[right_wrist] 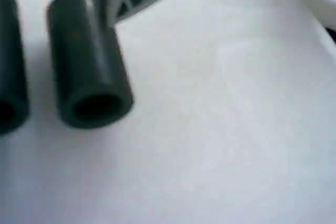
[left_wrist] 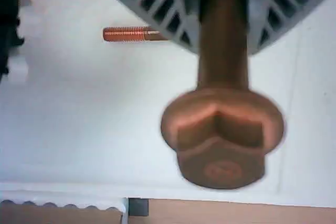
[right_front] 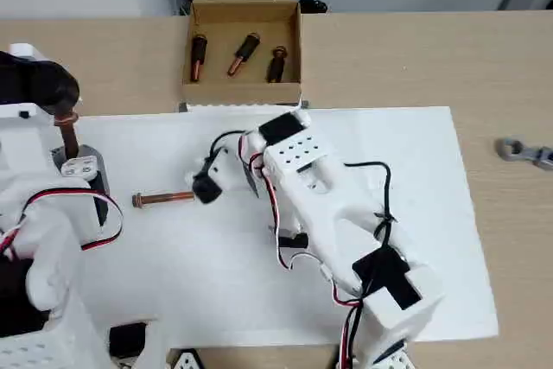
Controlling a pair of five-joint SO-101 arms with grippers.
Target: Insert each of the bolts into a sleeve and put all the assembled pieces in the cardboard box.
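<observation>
My left gripper (right_front: 67, 140) (left_wrist: 223, 3) is at the table's left edge, shut on a copper bolt (right_front: 66, 127) (left_wrist: 223, 129) held upright with its hex head on top. A second bolt (right_front: 164, 200) (left_wrist: 131, 34) lies on the white sheet, its threaded end pointing at a black part of my right arm a short way off. My right gripper (right_front: 220, 177) is at a black sleeve, and another black sleeve (right_wrist: 10, 98) sits close beside it. The cardboard box (right_front: 244, 13) at the back holds three assembled pieces (right_front: 244, 53).
The white sheet (right_front: 389, 153) covers most of the wooden table. A small metal tool (right_front: 523, 151) lies off the sheet at the far right. Black gear stands behind the box. The right arm's body (right_front: 337, 213) stretches across the sheet's middle.
</observation>
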